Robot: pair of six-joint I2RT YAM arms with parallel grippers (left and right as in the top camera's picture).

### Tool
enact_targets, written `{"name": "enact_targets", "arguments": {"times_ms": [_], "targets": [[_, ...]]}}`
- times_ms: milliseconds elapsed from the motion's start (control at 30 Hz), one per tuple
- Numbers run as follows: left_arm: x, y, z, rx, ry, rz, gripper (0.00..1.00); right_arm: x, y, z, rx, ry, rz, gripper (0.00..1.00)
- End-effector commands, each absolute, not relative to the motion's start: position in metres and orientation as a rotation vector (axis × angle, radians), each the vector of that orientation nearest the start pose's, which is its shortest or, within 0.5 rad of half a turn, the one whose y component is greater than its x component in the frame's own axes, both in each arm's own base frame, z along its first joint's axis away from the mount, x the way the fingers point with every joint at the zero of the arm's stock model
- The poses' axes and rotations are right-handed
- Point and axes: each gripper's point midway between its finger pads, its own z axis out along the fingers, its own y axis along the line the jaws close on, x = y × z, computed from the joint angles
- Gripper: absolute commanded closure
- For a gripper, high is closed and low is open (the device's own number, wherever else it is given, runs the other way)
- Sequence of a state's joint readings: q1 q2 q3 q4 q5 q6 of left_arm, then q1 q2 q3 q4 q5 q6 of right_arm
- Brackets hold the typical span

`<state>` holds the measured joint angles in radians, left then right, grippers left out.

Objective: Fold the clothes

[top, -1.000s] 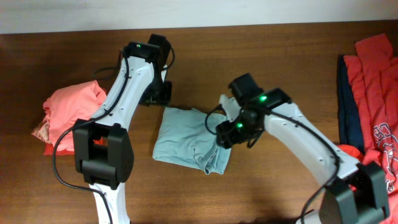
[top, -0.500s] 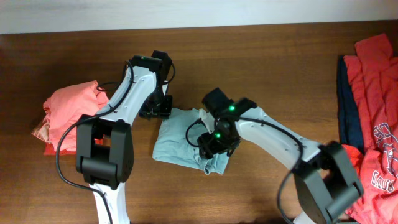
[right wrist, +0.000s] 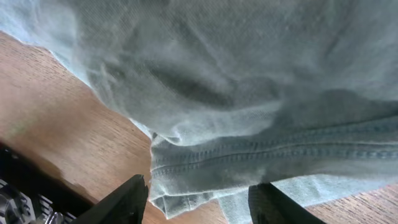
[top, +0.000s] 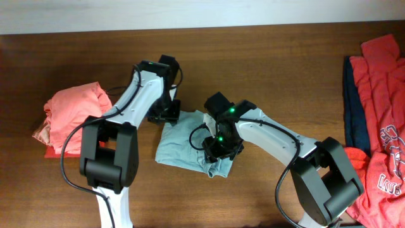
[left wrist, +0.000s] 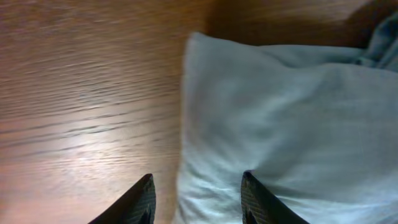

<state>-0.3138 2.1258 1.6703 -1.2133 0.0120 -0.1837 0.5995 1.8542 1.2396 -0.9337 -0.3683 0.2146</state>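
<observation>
The pale grey-blue T-shirt point(top: 183, 142) is lying folded small in the middle of the table point(top: 285, 63), left fingers point(left wrist: 142, 200) spread astride its edge, right fingers point(right wrist: 127, 202) spread about its hem, neither pinching; coral and navy shirts point(top: 380, 82) are waiting unfolded at right.

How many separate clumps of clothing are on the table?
3: a coral bundle at the left, the folded pale grey-blue shirt in the middle, and a coral-red and navy heap at the right edge, where more may be hidden.
</observation>
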Motion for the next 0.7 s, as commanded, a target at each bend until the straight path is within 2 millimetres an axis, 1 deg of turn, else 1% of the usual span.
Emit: {"name": "enact_targets", "arguments": {"times_ms": [0,233,267,300,333,367,467,500,567,600,667], "targets": [[0.356,-0.131,0.031,0.247,3.246,-0.001,0.55,0.232,0.238,0.034,-0.616,3.188,0.554,0.43],[0.353,-0.133,0.024,0.259,3.247,0.001,0.55,0.222,0.230,0.024,-0.611,3.224,0.537,0.43],[0.352,-0.132,0.024,0.259,3.249,0.002,0.54,0.222,0.230,0.023,-0.611,3.224,0.537,0.47],[0.351,-0.132,0.022,0.259,3.252,0.003,0.54,0.223,0.231,0.023,-0.612,3.218,0.541,0.56],[0.351,-0.132,0.022,0.259,3.253,0.003,0.54,0.223,0.231,0.023,-0.612,3.216,0.542,0.63],[0.350,-0.132,0.021,0.260,3.254,0.003,0.51,0.224,0.232,0.023,-0.613,3.212,0.544,0.69],[0.349,-0.131,0.020,0.260,3.259,0.006,0.50,0.225,0.233,0.023,-0.613,3.206,0.548,0.85],[0.349,-0.131,0.020,0.260,3.259,0.006,0.50,0.225,0.233,0.024,-0.614,3.207,0.551,0.88],[0.349,-0.131,0.020,0.260,3.258,0.006,0.50,0.224,0.234,0.024,-0.614,3.207,0.563,0.87],[0.349,-0.131,0.020,0.260,3.258,0.006,0.50,0.224,0.236,0.025,-0.615,3.205,0.581,0.81],[0.349,-0.131,0.020,0.260,3.258,0.006,0.50,0.221,0.241,0.027,-0.615,3.207,0.634,0.55]]}}
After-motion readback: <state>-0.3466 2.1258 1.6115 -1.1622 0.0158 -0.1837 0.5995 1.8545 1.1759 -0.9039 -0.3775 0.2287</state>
